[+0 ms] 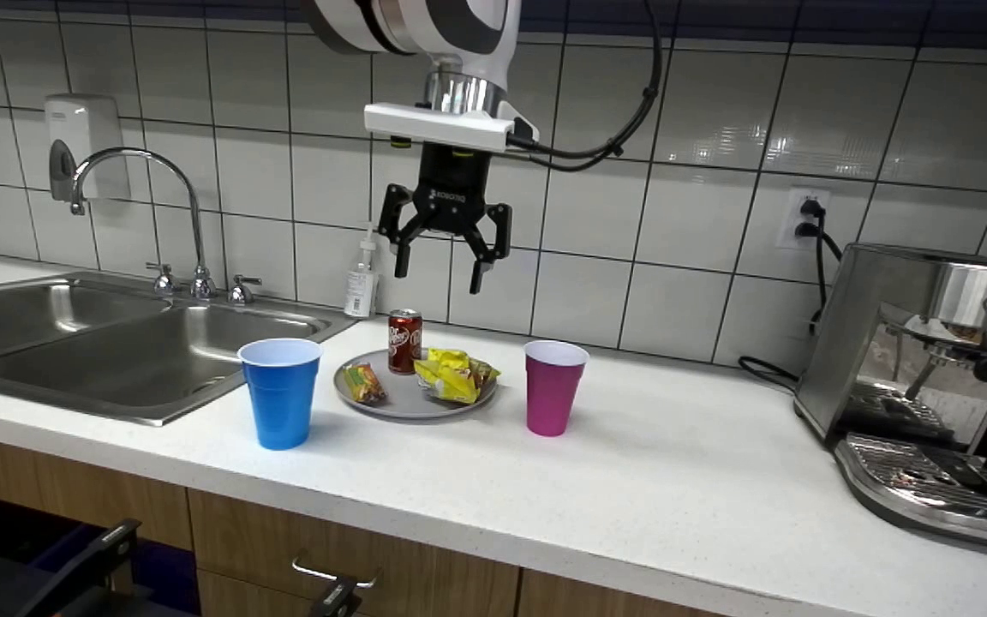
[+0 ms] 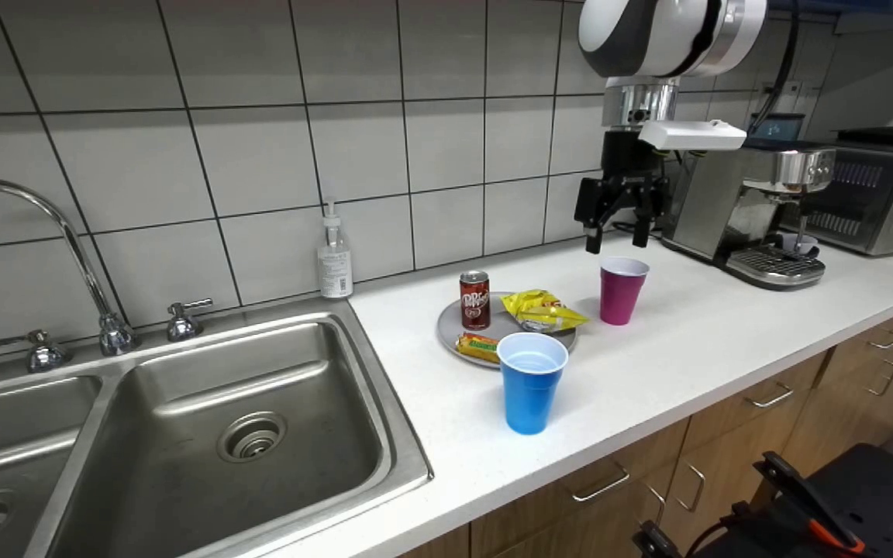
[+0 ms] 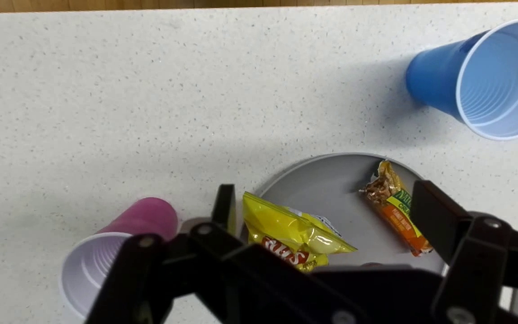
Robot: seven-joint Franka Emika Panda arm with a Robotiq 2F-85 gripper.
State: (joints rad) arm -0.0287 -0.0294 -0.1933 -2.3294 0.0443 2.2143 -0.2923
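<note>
My gripper is open and empty, pointing down above the counter, well clear of everything. It also shows in an exterior view and in the wrist view. Below it is a grey plate. On the plate stand a dark red soda can, a yellow chip bag and an orange-green snack bar. The can is almost wholly hidden in the wrist view. An upright magenta cup stands beside the plate on the coffee-machine side. An upright blue cup stands near the sink.
A steel double sink with a curved faucet adjoins the counter. A soap bottle stands by the tiled wall. An espresso machine and a microwave stand on the far side. Dark equipment is below the counter's front edge.
</note>
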